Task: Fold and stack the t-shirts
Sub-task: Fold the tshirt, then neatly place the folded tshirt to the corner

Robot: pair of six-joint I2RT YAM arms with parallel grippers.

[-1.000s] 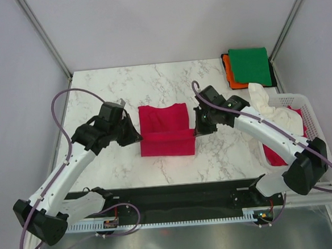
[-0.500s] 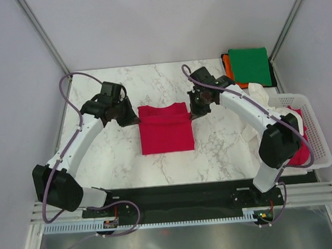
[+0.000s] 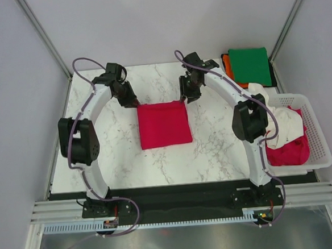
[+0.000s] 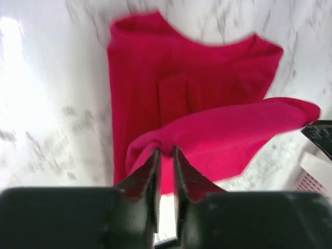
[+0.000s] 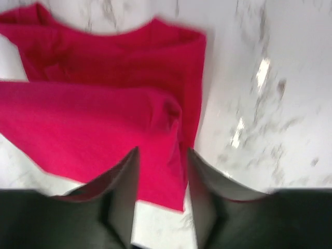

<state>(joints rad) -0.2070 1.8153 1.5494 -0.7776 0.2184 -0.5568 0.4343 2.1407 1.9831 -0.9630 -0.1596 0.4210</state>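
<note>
Left tool (image 3: 134, 103), right tool (image 3: 185, 98) at red t-shirt (image 3: 164, 126) corners (basket (image 3: 319, 126) aside).

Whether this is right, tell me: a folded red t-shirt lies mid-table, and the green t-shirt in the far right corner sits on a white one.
Wrong: the green t-shirt sits on an orange t-shirt, not a white one; the top external view shows it. The folded red t-shirt does lie mid-table.

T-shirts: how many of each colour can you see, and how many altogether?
Red: 2, the folded red t-shirt and the crumpled red t-shirt
Green t-shirt: 1
Orange t-shirt: 1
White t-shirt: 1
Black t-shirt: 1
Total: 6
</note>
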